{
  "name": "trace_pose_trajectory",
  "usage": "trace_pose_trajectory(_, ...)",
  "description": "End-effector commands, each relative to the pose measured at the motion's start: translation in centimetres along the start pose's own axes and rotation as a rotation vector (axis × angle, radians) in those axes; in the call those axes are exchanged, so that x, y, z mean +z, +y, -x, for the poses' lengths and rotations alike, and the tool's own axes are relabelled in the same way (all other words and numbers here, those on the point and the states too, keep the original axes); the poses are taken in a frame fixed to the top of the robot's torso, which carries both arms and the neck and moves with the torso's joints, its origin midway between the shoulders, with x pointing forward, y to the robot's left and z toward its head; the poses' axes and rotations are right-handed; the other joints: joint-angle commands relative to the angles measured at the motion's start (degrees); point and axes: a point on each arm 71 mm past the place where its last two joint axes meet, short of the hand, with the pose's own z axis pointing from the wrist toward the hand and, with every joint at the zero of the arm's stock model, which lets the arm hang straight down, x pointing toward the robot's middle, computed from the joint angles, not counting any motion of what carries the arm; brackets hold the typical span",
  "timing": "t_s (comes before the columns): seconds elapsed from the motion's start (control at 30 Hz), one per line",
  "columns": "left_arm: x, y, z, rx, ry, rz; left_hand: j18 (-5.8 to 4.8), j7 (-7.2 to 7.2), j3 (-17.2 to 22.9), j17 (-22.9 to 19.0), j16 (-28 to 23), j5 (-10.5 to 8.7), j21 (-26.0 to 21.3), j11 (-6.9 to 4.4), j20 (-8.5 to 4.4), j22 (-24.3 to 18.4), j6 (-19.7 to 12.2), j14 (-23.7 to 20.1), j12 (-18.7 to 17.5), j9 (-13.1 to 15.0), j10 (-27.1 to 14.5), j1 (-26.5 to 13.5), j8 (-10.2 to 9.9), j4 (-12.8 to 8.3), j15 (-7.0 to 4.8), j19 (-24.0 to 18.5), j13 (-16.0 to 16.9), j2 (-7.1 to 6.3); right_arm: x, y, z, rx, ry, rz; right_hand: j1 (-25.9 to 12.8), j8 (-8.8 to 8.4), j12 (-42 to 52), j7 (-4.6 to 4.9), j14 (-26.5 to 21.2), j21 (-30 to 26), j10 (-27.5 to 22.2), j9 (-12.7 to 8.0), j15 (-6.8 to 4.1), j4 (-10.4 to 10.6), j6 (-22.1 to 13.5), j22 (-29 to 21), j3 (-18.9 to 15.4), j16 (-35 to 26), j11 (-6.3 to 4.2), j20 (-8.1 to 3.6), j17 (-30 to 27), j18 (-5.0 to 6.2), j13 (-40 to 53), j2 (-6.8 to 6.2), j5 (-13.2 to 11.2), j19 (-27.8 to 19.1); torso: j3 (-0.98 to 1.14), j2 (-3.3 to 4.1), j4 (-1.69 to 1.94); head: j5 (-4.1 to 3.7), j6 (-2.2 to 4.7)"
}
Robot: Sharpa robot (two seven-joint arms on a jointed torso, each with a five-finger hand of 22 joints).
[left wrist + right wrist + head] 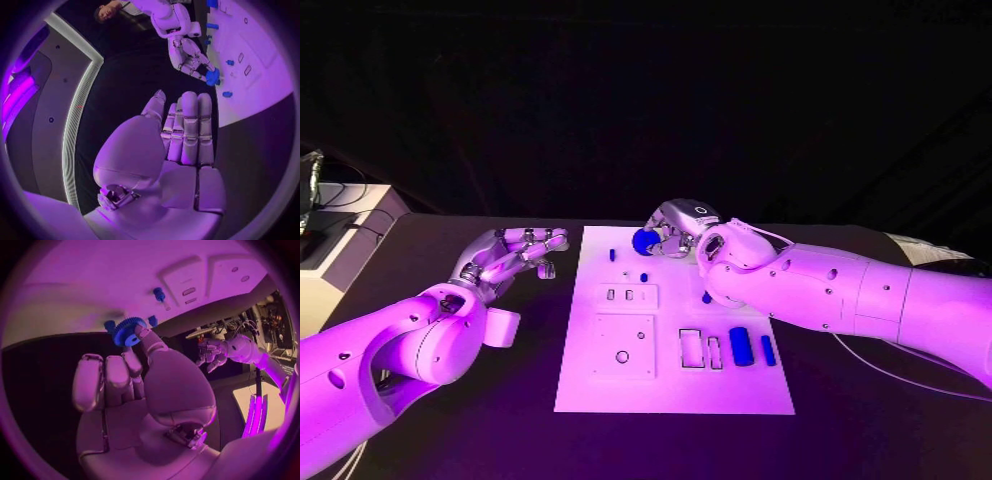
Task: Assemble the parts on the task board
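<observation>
Teeth ring the small blue plastic gear (pixel 646 240), a round wheel with a blue hub, pinched in the fingertips of the right hand (pixel 687 232) over the far end of the flat white rectangular task board (pixel 672 385). One gear is held; two upright blue pegs (pixel 612 255) stand near it on the far part of the board, and two blue oblong bars (pixel 741 345) lie side by side towards the near right. Grey-outlined rectangular recesses (pixel 627 295) mark the board's middle. The left hand (pixel 516 255) rests off the board's left edge on the black table (pixel 444 400), fingers partly curled and holding nothing. The right forearm covers part of the board's right side.
</observation>
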Motion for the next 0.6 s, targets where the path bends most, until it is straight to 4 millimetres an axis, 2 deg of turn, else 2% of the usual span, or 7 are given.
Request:
trace_pose_trajectory(0.03, 0.0, -0.1, -0.3, -0.006, 0.021, -0.007, 0.68, -0.13, 0.3, -0.1, 0.2, 0.20, 0.4, -0.12, -0.07, 0.0, -0.1, -0.3, 0.1, 0.0, -0.3, -0.2, 0.1, -0.1, 0.10, -0.3, 0.0, -0.04, 0.3, 0.0, -0.3, -0.054, 0.013, -0.006, 0.3, 0.25, -0.3, 0.44, 0.1, -0.1, 0.1, 2.7, -0.39, 0.4, 3.4, 10.0, 0.2, -0.3, -0.12, -0.30, 0.0, -0.77, 0.1, -0.29, 0.2, 2.3, 0.05, 0.08, -0.07, 0.16, -0.12)
trace_pose_trajectory(0.27, 0.0, -0.1, -0.3, -0.006, 0.021, -0.007, 0.68, -0.13, 0.3, -0.1, 0.2, 0.20, 0.4, -0.12, -0.07, 0.0, -0.1, -0.3, 0.1, 0.0, -0.3, -0.2, 0.1, -0.1, 0.10, -0.3, 0.0, -0.04, 0.5, 0.1, -0.9, -0.070, 0.041, -0.010, 0.3, 0.26, -0.4, 0.46, 0.1, -0.2, 0.1, 2.7, -0.38, 0.4, 3.4, 10.0, 0.2, -0.4, -0.11, -0.28, 0.0, -0.76, 0.1, -0.40, 0.4, 2.3, 0.16, 0.05, -0.14, 0.45, -0.42)
trace_pose_trajectory(0.6, 0.0, -0.1, -0.3, -0.006, 0.021, -0.007, 0.68, -0.13, 0.3, -0.1, 0.2, 0.20, 0.4, -0.12, -0.07, 0.0, -0.1, -0.3, 0.1, 0.0, -0.3, -0.2, 0.1, -0.1, 0.10, -0.3, 0.0, -0.04, 0.6, 0.4, -1.5, -0.080, 0.077, -0.005, 0.1, 0.25, -0.6, 0.49, 0.1, -0.3, 0.0, 2.6, -0.37, 0.6, 3.3, 9.9, 0.1, -0.5, -0.08, -0.26, -0.1, -0.75, 0.0, -0.59, 0.2, 2.3, 0.16, 0.03, -0.13, 0.62, -0.64)
